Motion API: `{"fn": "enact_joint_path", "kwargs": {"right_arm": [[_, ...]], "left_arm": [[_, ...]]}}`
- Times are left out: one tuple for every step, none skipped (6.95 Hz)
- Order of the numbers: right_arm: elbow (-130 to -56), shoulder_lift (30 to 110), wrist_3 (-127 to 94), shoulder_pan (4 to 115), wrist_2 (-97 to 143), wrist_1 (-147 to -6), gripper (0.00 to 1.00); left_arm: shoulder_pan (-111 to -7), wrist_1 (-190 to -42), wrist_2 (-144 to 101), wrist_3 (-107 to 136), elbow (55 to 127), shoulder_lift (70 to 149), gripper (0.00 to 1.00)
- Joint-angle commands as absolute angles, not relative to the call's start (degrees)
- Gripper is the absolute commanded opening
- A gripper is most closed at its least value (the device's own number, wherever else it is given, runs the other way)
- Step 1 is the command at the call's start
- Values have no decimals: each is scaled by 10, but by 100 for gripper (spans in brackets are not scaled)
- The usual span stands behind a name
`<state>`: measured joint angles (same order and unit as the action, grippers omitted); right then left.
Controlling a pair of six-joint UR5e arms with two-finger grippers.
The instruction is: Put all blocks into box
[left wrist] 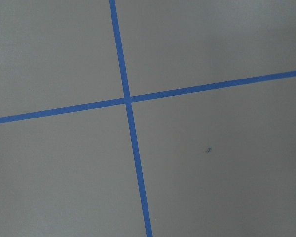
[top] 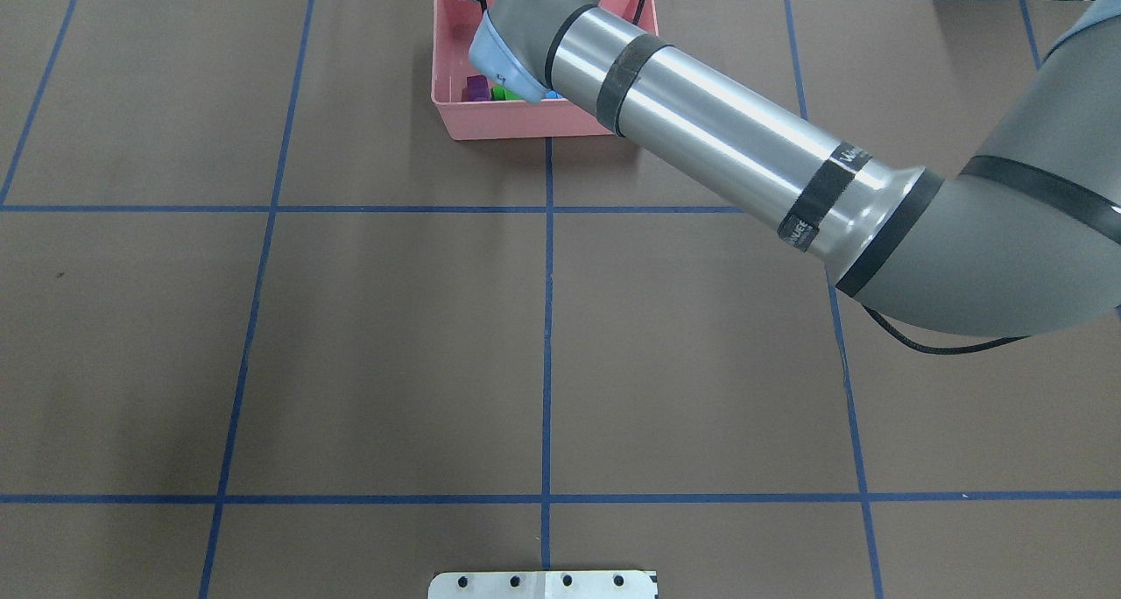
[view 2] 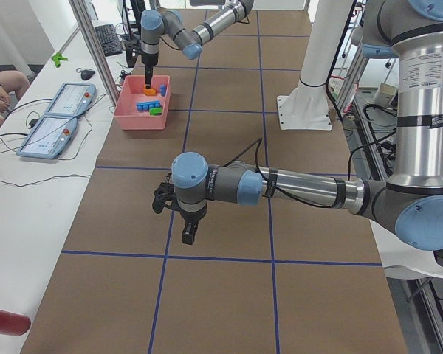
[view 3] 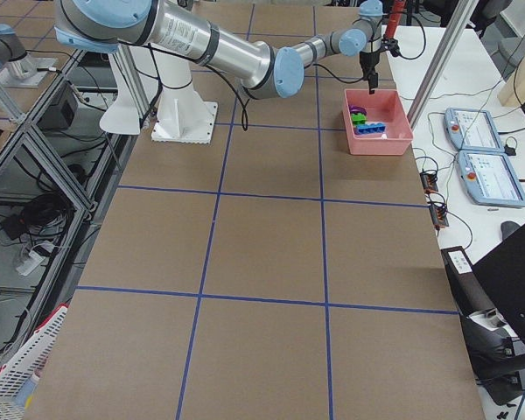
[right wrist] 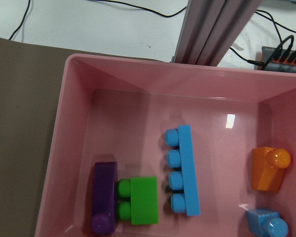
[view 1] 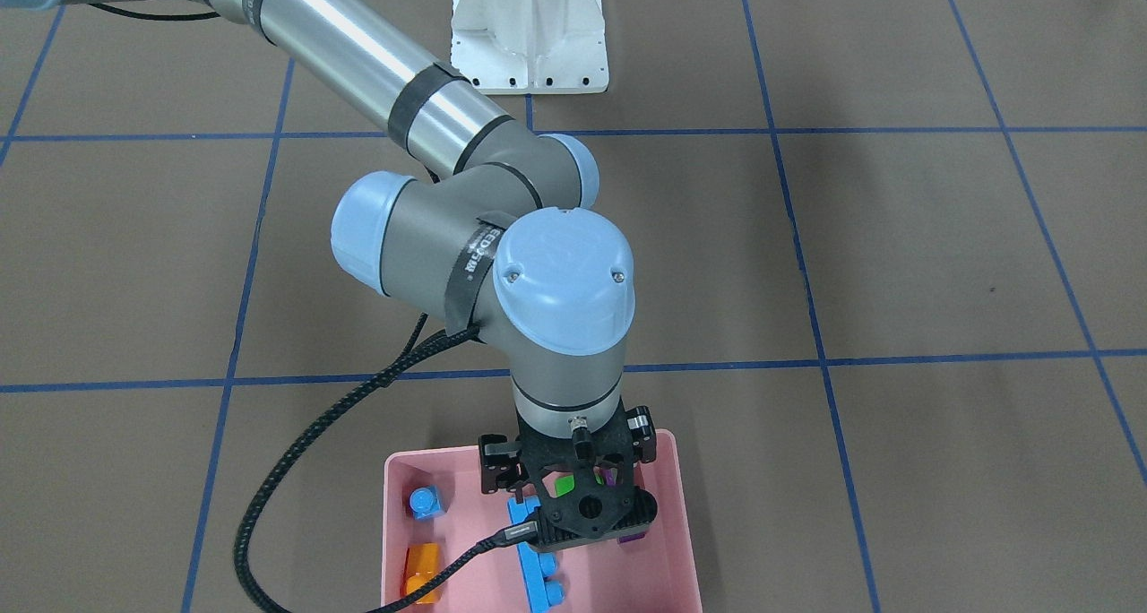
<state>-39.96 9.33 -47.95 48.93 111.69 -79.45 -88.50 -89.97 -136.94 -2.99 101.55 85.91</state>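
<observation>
The pink box [right wrist: 64, 123] holds all five blocks: the purple one [right wrist: 104, 197] beside the green one [right wrist: 143, 200], the long blue one [right wrist: 185, 170], the orange one [right wrist: 269, 170] and the tiny blue one [right wrist: 267, 224]. My right gripper [view 1: 582, 496] hangs over the box [view 1: 676, 523], above the green block [view 1: 564, 485] and the purple block [view 1: 633, 536]. It holds nothing and looks open. My left gripper [view 2: 184, 234] shows only in the exterior left view, high over bare table far from the box. I cannot tell if it is open or shut.
The white robot base [view 1: 529, 30] stands at the table's robot side. An aluminium post [right wrist: 217, 29] and cables stand just behind the box. A side table with tablets [view 2: 59, 110] runs along the operators' side. A black cable [view 1: 296, 470] trails from the right wrist.
</observation>
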Motion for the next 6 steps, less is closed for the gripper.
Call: {"fn": "enact_joint_path", "kwargs": {"right_arm": [[-543,92,-465,517,1120,-1033,99],[-562,91,-438,515,1087,-1081,99],[-575,91,-419,512,1055,-1116,100],[-584,91,-416,518,1052,-1129,100],[-584,94,-411,524,1052,-1131,100],[-594,98,-382,533,1052,-1152,100]], "left_arm": [[-886,-899,-1369,-31,1013,853,100],[-886,-901,-1368,-31,1013,847,100],[-887,-901,-1369,-31,1014,842,100],[-886,-901,-1370,-32,1014,840,100],[-887,-899,-1370,-32,1014,840,100],[-887,-898,-1370,-32,1016,839,100]]}}
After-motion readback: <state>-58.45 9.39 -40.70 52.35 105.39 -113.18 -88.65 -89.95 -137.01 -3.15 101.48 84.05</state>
